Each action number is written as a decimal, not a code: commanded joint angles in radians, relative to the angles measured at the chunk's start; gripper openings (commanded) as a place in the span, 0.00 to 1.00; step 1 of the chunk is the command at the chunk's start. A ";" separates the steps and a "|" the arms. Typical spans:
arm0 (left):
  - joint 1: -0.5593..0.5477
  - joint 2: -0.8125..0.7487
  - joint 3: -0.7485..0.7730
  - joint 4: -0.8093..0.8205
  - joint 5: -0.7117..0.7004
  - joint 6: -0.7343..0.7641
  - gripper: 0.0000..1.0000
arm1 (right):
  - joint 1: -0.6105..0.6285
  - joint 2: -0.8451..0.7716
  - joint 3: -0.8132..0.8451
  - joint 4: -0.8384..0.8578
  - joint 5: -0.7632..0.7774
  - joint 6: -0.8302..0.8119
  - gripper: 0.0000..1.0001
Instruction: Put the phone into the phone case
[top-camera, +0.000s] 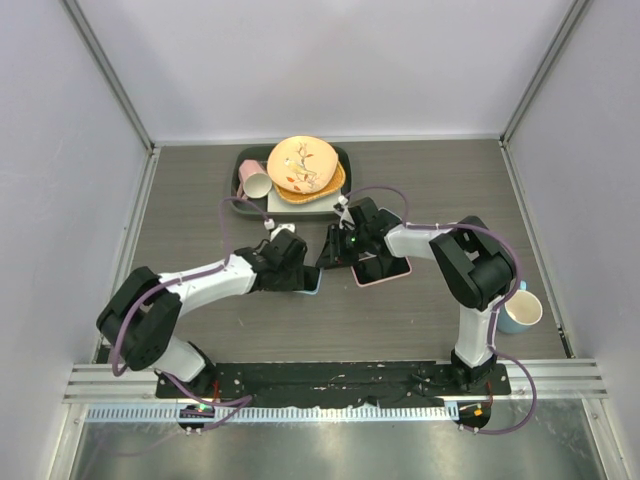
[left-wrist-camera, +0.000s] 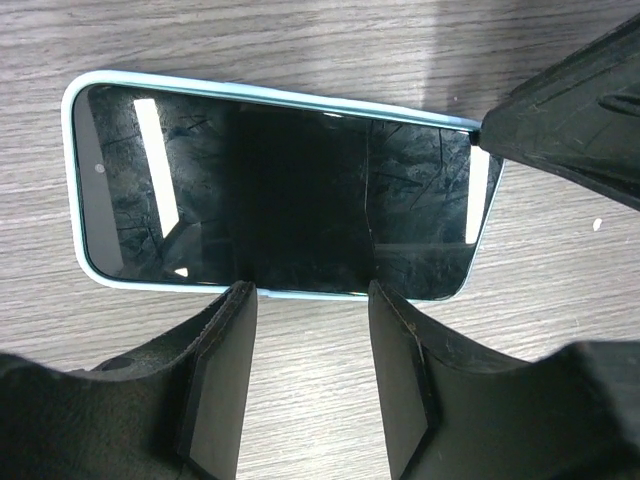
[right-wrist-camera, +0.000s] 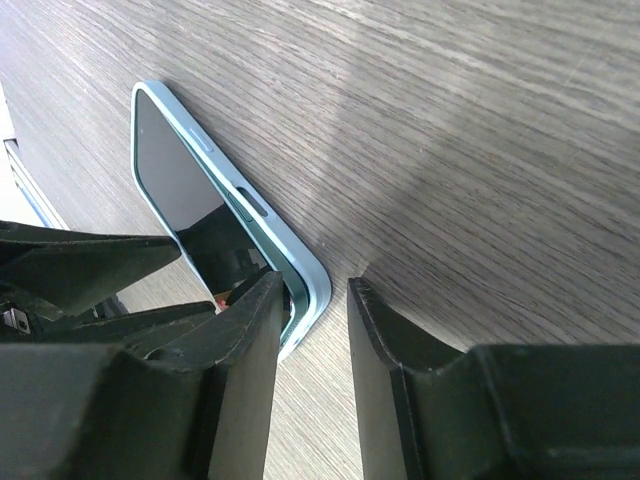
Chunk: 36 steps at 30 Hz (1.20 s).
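Top cam: both arms are reaching to mid-table (top-camera: 200, 200). L gripper (top-camera: 308, 272) and R gripper (top-camera: 335, 255) are crowding the phone (top-camera: 314, 285), w/ only a light-blue sliver of it showing. A dark slab w/ pinkish rim (top-camera: 385, 270) is lying just right of them. The tray (top-camera: 245, 160) w/ plates (top-camera: 302, 165) and a pink cup (top-camera: 254, 183) is sitting at the back, and a blue mug (top-camera: 520, 310) far right.

L wrist cam: phone (left-wrist-camera: 270, 190) is lying flat, screen up, w/ the light-blue phone case (left-wrist-camera: 270, 97) wrapping its edges. L gripper (left-wrist-camera: 312, 295) is hovering at the near long edge. Its fingers (left-wrist-camera: 220, 380) are standing apart w/ bare table btwn them, holding nothing. An R finger (left-wrist-camera: 570, 110) is touching the far right corner.

R wrist cam: R gripper (right-wrist-camera: 312, 285) is sitting partway open at a corner of the phone (right-wrist-camera: 170, 170). One of its fingers (right-wrist-camera: 390, 400) is standing clear of the phone case (right-wrist-camera: 290, 250); the other is overlapping the corner. It's not clamping.
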 joint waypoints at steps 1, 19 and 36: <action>0.009 0.093 0.043 0.123 0.034 0.005 0.51 | 0.011 0.066 -0.068 -0.106 0.029 -0.068 0.38; 0.009 -0.010 0.043 0.199 0.103 0.017 0.52 | 0.021 0.120 -0.072 -0.131 0.048 -0.094 0.31; 0.009 0.234 0.198 -0.025 0.063 0.074 0.34 | 0.036 0.191 -0.019 -0.248 0.131 -0.135 0.18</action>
